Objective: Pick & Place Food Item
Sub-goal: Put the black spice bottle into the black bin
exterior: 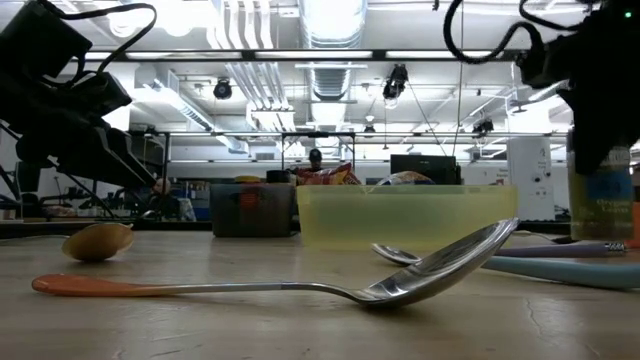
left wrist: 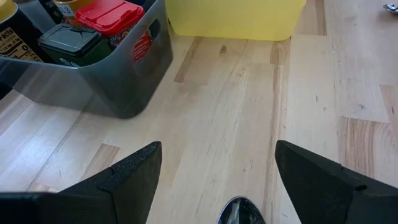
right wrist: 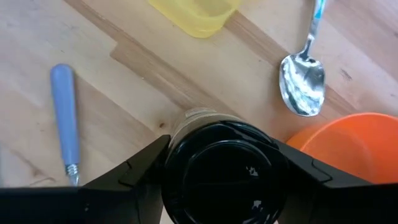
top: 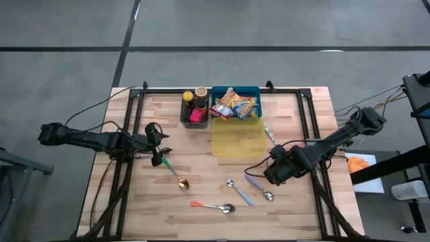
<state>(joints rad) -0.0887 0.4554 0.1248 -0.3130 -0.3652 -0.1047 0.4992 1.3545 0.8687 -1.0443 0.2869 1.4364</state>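
Black-lidded jar [right wrist: 221, 174] sits clamped in the right gripper [right wrist: 221, 171] near the yellow tray [top: 238, 141]; the left gripper [left wrist: 217, 180] gapes, holding nothing.

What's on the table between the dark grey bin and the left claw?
Nothing: from the open left gripper to the dark grey plastic bin, the left wrist view shows only bare wooden table.

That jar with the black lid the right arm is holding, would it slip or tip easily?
The jar looks round and smooth-sided, so it may slip or twist in the right gripper. Set down, it probably stands steadily, but on its side it would likely roll.
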